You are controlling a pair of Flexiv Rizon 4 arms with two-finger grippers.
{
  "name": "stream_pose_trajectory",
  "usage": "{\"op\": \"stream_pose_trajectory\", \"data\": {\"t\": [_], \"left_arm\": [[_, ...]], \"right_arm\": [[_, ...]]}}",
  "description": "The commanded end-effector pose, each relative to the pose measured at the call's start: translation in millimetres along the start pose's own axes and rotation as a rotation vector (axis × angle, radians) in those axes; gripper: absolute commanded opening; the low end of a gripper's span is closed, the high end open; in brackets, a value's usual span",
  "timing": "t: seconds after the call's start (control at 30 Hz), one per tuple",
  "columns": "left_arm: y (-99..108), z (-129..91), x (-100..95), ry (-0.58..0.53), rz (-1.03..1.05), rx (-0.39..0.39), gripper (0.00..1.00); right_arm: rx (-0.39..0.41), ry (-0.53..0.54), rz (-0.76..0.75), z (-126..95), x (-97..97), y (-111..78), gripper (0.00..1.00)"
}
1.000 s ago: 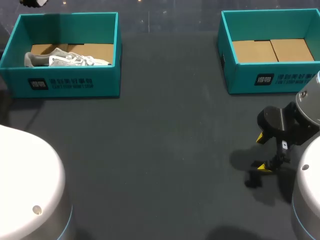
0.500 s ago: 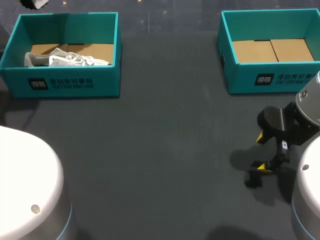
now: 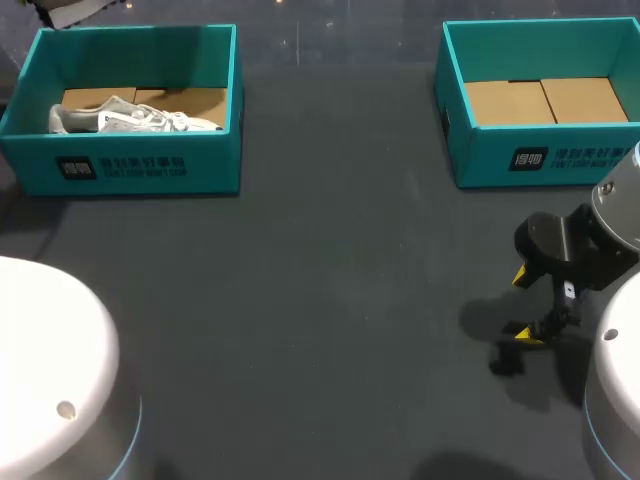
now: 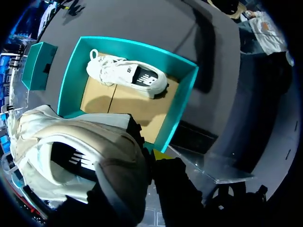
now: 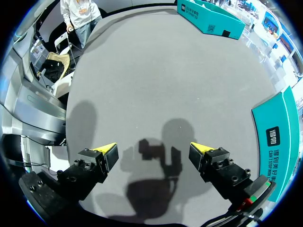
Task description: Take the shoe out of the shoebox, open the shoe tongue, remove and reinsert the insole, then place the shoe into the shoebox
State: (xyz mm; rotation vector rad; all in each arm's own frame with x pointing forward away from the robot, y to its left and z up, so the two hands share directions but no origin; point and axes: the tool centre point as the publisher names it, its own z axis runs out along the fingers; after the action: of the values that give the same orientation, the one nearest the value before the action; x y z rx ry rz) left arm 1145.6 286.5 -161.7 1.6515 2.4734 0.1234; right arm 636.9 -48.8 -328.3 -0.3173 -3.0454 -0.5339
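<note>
Jaws, left: nearly closed. See left gripper [image 4: 158, 153] mostly hidden by a second pale sneaker [image 4: 80, 156] pressed right against it; the sneaker is gripped.

Versus a second ago: find left arm [image 3: 50, 370] shifted slightly outward and down in head view, and a pale shape [image 3: 75, 10] nosing further in behind left shoebox [image 3: 135, 165].

Judge step one done, with one shoe out; see white sneaker [image 3: 130, 118] standing upright on that box's cardboard floor. See only bare cardboard in right shoebox [image 3: 540, 150].

Find right gripper [image 3: 524, 305] unmoved, spread wide above bare tabletop [image 3: 330, 300], pinching nothing.
</note>
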Motion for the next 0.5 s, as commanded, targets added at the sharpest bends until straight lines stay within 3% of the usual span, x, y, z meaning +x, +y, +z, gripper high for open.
{"op": "stream_pose_trajectory", "data": {"t": [0.03,0.33,0.5], "left_arm": [[-8.6,4.8,3.3,0.008,0.065,-0.036,0.0],[-1.6,14.4,10.2,0.033,0.175,0.001,0.0],[-6.1,34.5,14.5,0.112,0.275,-0.029,0.0]], "right_arm": [[0.0,-0.004,-0.001,-0.6,2.4,-1.0,1.0],[0.0,-0.004,-0.001,-0.6,2.4,-1.0,1.0],[0.0,-0.004,-0.001,-0.6,2.4,-1.0,1.0]]}}
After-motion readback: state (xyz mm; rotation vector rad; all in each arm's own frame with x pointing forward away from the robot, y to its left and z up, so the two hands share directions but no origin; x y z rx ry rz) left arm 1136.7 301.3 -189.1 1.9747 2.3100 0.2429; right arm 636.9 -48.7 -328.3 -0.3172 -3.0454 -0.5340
